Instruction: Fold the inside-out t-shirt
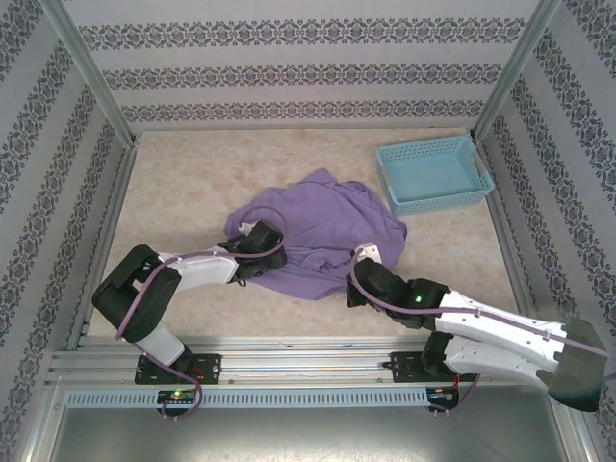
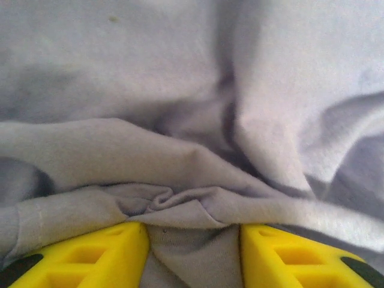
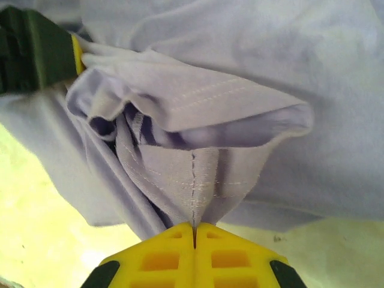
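The inside-out t-shirt point(image 1: 322, 226) lies crumpled in a lavender heap at mid-table. My left gripper point(image 1: 252, 252) presses into its left edge. In the left wrist view the gripper point(image 2: 193, 240) is open: its yellow fingers point(image 2: 102, 252) stand apart, with a loose fold of the t-shirt point(image 2: 180, 150) lying in the gap. My right gripper point(image 1: 364, 258) is at the shirt's near right edge. In the right wrist view that gripper point(image 3: 194, 228) is shut on a stitched hem seam of the t-shirt point(image 3: 198, 180), which rises from the jaws in a tented fold.
A light blue lattice basket point(image 1: 433, 173) stands at the back right, just beyond the shirt. Bare beige table point(image 1: 173, 192) lies to the left and behind. Patterned walls close in three sides. The left gripper's dark body point(image 3: 33, 51) shows at the right wrist view's upper left.
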Available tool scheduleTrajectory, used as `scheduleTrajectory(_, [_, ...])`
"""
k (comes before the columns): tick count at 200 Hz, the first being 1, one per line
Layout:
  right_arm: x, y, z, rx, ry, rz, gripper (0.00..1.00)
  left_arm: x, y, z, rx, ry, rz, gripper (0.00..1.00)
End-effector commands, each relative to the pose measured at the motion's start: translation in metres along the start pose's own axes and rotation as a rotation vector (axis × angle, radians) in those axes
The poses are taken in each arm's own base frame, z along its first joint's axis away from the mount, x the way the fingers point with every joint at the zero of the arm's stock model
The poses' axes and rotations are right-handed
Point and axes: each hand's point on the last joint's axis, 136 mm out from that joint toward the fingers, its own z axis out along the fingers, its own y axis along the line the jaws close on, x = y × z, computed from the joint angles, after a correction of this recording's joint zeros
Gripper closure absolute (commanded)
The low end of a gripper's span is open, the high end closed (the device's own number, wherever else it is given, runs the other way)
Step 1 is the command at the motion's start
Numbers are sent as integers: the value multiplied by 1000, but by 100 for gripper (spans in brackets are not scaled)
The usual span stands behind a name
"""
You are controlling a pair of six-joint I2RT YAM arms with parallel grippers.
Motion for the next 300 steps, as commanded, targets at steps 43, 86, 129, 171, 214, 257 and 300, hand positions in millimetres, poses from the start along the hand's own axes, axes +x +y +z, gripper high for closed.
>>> scheduleTrajectory(43, [67, -36, 25, 106, 152, 78, 87, 25, 35, 3, -67, 64, 49, 56])
scheduleTrajectory(86, [5, -10, -7, 59, 45, 21, 65, 31, 11, -5, -4, 62, 129, 56])
scheduleTrajectory(129, [-14, 41, 7, -145, 15, 188, 56, 31, 13, -11, -1, 44, 125, 56])
scheduleTrajectory(171, [-11, 53, 40, -93, 83, 291, 50, 32, 14, -15, -6, 44, 125, 56])
scheduleTrajectory(214, [-14, 59, 68, -88, 90, 391, 48, 35, 16, -14, -6, 44, 122, 55])
scheduleTrajectory(257, [-21, 62, 91, -109, 132, 418, 59, 38, 15, -12, 3, 51, 119, 55])
scheduleTrajectory(300, [-33, 64, 96, -76, 141, 360, 85, 38, 20, -14, -6, 42, 119, 55])
